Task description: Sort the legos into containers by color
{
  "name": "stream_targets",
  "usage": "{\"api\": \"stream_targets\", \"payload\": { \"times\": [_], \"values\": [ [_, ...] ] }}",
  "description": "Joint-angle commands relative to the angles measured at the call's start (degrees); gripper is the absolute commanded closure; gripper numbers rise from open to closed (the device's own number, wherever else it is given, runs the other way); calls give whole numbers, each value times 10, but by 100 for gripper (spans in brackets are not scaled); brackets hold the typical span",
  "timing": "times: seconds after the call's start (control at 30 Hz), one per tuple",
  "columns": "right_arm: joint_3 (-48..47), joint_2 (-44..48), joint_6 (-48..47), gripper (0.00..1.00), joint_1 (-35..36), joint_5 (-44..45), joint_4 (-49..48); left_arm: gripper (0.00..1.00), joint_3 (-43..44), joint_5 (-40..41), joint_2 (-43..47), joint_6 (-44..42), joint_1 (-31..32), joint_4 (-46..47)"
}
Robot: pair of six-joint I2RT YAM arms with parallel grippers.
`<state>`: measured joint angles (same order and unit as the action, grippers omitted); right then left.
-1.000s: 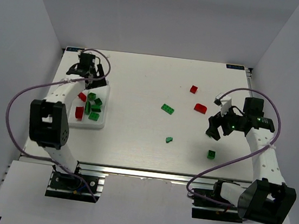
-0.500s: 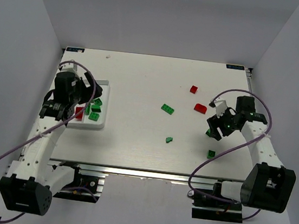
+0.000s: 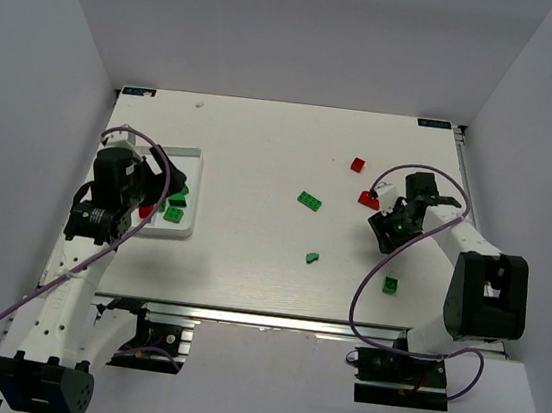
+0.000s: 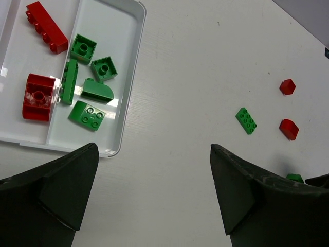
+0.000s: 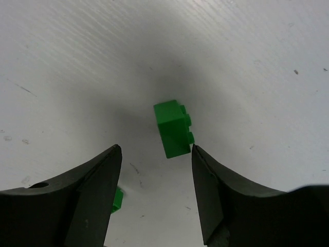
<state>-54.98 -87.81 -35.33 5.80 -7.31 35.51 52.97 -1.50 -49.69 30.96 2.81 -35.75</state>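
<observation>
White table (image 3: 250, 254) fills most of the top view, w/ L arm (image 3: 85, 244) along its left edge and R arm (image 3: 454, 231) reaching in on the right. White tray (image 4: 134, 62) sits at the table's left side, split by thin walls into compartments. L gripper (image 4: 154, 170) hangs high above the tray, jaws spread wide, nothing btwn them. R gripper (image 5: 154, 154) is low over the table's right side, jaws apart and not clamped. The near end of a green brick (image 5: 174, 128) lying on the table sits btwn its tips, and one finger (image 5: 216, 195) touches or nearly touches the brick's corner, can't tell which. In the tray, one compartment has a long red brick (image 4: 46, 27) and a rounded red brick (image 4: 37, 96); the next holds five green bricks (image 4: 87, 115). Loose on the table, mid to right: flat green plate (image 3: 308, 201), small red brick (image 3: 358, 164), curved red brick (image 3: 368, 200), small green piece (image 3: 312, 258), and a green cube (image 3: 389, 285) near the R arm.
</observation>
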Motion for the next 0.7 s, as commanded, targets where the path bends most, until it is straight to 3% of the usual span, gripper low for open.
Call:
{"api": "stream_targets", "payload": {
  "times": [0.0,0.3,0.4,0.53,0.67],
  "values": [
    [-23,-6,-2,38,3,26,-23,2,2,4,12,3,0,-13],
    [-26,-47,-19,47,3,7,-25,2,16,-1,10,4,0,-19],
    [-26,-49,-31,55,3,6,-25,2,21,1,12,5,0,-20],
    [-41,-41,-44,81,3,-20,-10,2,30,-6,15,9,0,-22],
    [-82,-18,-58,96,24,-112,35,2,53,-13,27,16,0,-23]
  ]
}}
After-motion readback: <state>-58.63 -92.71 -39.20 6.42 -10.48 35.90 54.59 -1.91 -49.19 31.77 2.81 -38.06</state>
